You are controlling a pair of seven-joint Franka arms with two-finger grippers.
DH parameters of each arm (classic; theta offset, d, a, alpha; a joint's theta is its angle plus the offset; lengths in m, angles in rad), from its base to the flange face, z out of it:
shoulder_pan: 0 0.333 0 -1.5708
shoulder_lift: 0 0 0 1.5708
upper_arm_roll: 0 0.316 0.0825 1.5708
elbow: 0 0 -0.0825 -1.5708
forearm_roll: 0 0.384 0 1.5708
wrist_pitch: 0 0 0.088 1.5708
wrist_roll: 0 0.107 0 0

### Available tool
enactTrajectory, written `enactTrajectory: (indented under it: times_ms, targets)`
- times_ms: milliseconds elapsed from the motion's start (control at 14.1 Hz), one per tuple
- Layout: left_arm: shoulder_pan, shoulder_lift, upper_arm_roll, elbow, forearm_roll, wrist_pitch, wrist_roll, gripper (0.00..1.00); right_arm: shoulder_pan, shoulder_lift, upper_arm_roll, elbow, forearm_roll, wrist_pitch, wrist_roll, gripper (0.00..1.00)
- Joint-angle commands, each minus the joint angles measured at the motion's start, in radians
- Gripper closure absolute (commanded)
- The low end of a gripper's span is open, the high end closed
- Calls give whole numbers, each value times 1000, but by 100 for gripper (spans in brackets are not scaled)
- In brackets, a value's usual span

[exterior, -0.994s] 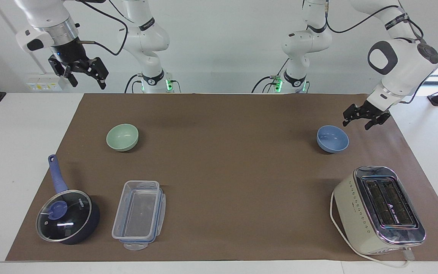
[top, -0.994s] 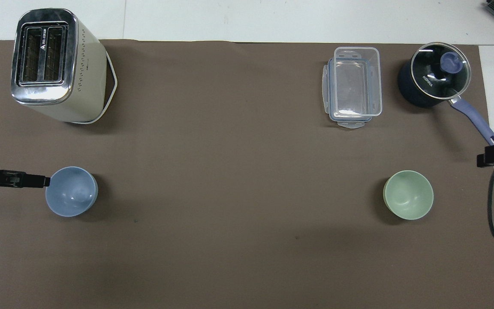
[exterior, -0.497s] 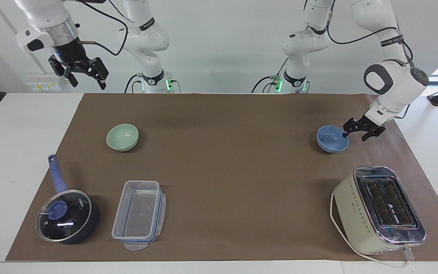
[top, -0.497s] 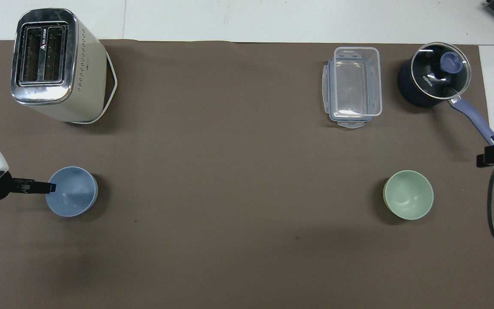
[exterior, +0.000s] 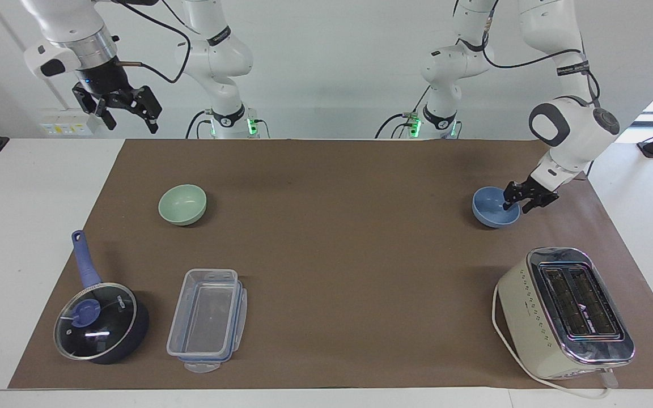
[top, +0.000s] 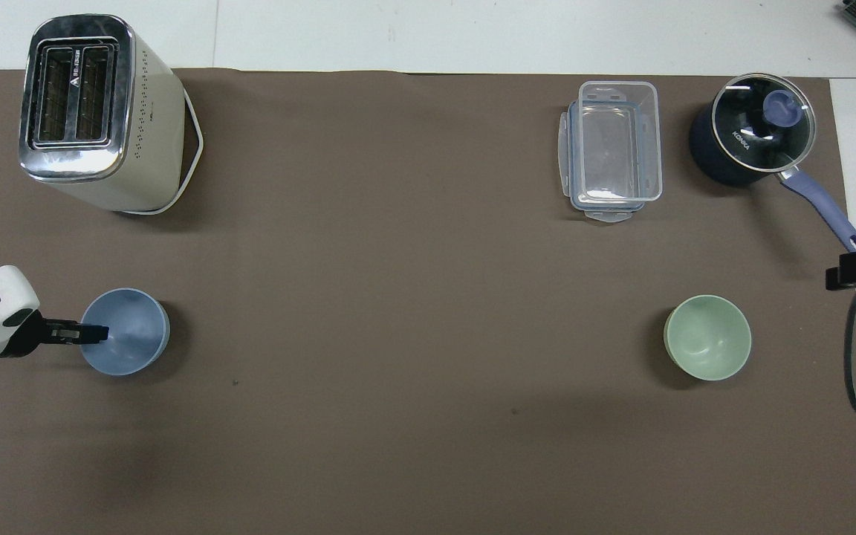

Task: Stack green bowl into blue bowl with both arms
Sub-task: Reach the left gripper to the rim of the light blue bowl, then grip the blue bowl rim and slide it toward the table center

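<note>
Straddling blue bowl (exterior: 494, 208) rim, left tool (exterior: 516, 202) (arm bent)

Two small round matte bowls sit on the brown mat: one pale mint-green bowl (exterior: 182, 204) and one periwinkle-blue bowl (exterior: 494, 207). There is one cream-and-chrome two-slot toaster (exterior: 565, 313), one dark blue saucepan with a glass lid (exterior: 101, 322), and one clear rectangular plastic container (exterior: 207, 320). Two white jointed robot arms are present, each with one black two-finger gripper: the left gripper (exterior: 522, 198) and the right gripper (exterior: 117, 107).
</note>
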State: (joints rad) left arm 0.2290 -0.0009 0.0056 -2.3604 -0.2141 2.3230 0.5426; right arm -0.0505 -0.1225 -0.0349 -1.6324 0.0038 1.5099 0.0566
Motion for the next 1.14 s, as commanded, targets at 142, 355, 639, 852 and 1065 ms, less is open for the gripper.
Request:
enactTrajectory:
  times_ms: [142, 355, 639, 852, 1065]
  targets:
    - [-7, -33, 4, -30, -18, -25, 20, 100, -15, -23, 4, -32, -10, 18, -15, 0]
    - [-26, -39, 4, -17, -16, -31, 19, 100, -17, -23, 4, -32, -10, 18, -17, 0]
    - [-88, -117, -7, -14, -16, -57, -12, 100, -25, -23, 4, -37, -10, 19, -21, 0]
    - [-199, -143, -9, 15, -11, -105, -143, 100, -28, -23, 4, -38, -10, 18, -23, 0]
    - [-371, -131, -9, 36, -2, -96, -364, 100, -37, -23, 4, -41, -10, 19, -24, 0]
